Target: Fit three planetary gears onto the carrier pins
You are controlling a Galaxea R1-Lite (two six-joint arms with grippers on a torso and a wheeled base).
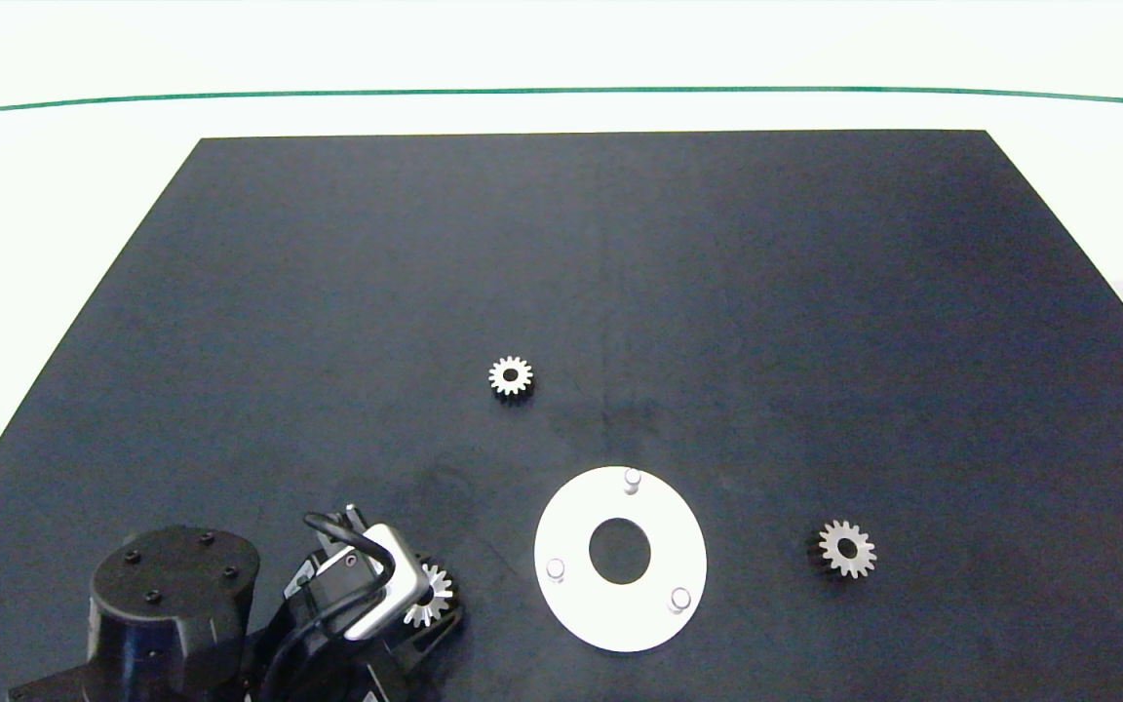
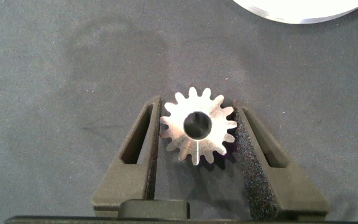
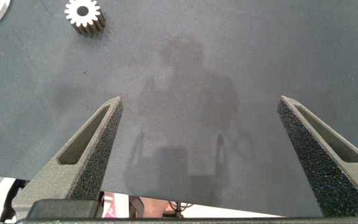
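A white ring-shaped disc (image 1: pixel 571 517) lies near the mat's front centre, and its three carrier pins (image 1: pixel 632 480) stand bare. One planetary gear (image 1: pixel 511 375) lies flat behind the disc and another (image 1: pixel 847 549) lies to its right. The third gear (image 2: pixel 197 134) sits between the fingers of my left gripper (image 2: pixel 199 109), which is shut on it, both pads touching its teeth, just left of the disc (image 2: pixel 303 9). In the head view that left gripper (image 1: pixel 430 597) is at the front left. My right gripper (image 3: pixel 199 102) is open wide over bare mat, with the right-hand gear (image 3: pixel 84 15) farther off.
A black mat (image 1: pixel 328 292) covers the white table (image 1: pixel 84 117), and a green line (image 1: pixel 561 91) runs along the far side. The right arm does not show in the head view.
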